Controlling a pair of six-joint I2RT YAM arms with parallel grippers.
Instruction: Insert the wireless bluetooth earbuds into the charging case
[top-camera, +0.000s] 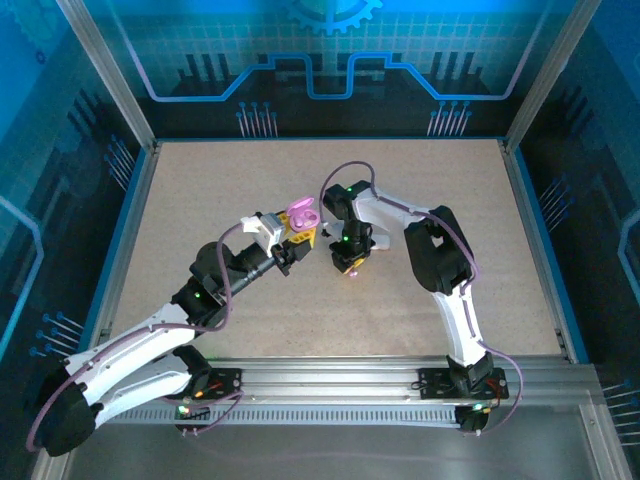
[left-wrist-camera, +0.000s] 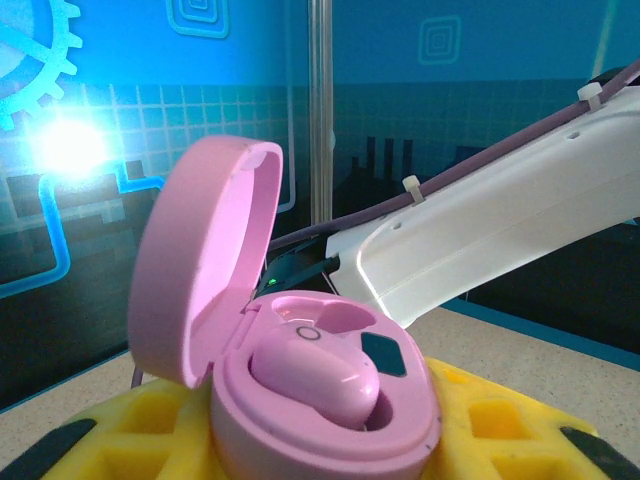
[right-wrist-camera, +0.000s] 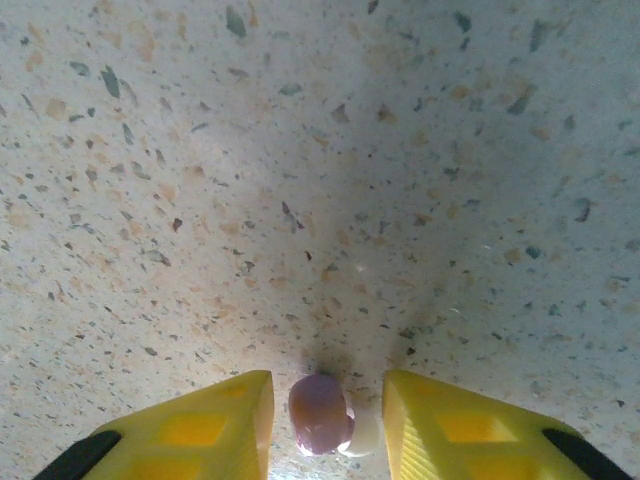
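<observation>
- Loose earbud: purple-pink, lying on the table, bottom centre of the right wrist view.
- Right gripper: yellow fingers straddle the loose earbud, partly open, with a gap on each side; nothing is gripped.
- Seated earbud: pink, in one well of the charging case, lower centre of the left wrist view; lid raised at left.
- Left gripper: fingers closed on the case base, centre of the top view, just left of the right gripper.

No words or numbers are legible; the blue back wall bears a gear emblem.
</observation>
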